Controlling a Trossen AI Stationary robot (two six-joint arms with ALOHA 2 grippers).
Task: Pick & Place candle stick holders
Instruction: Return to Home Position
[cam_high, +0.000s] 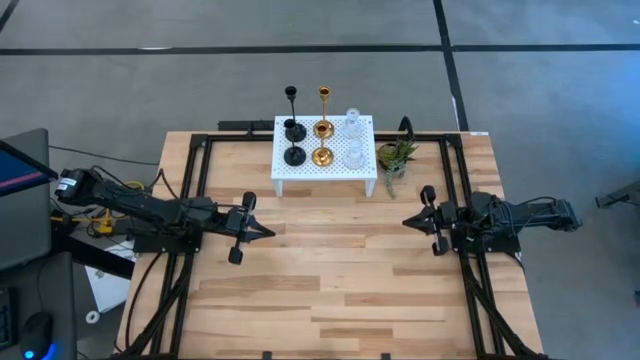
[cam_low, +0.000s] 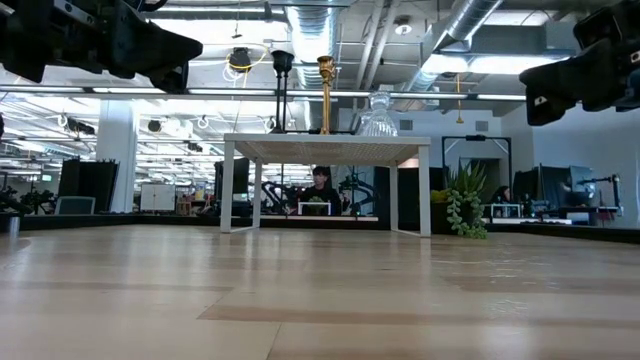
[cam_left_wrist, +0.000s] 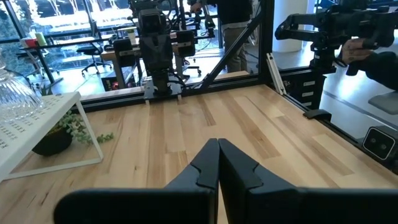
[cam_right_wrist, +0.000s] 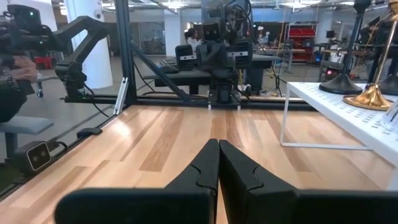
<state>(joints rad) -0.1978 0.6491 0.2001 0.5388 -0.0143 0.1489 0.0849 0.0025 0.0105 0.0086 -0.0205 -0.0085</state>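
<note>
While left claw (cam_high: 266, 231) and right claw (cam_high: 408, 220) hover, holders (cam_high: 322, 156) top stand (cam_high: 366, 171)

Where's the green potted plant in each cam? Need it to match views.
High view: potted plant just off the right end of the white stand.
Low view: potted plant right of the white stand, beside its right leg.
Left wrist view: potted plant seen under the white stand.
Right wrist view: not in it; the white stand shows.
Shared landmark: the white stand.
</note>
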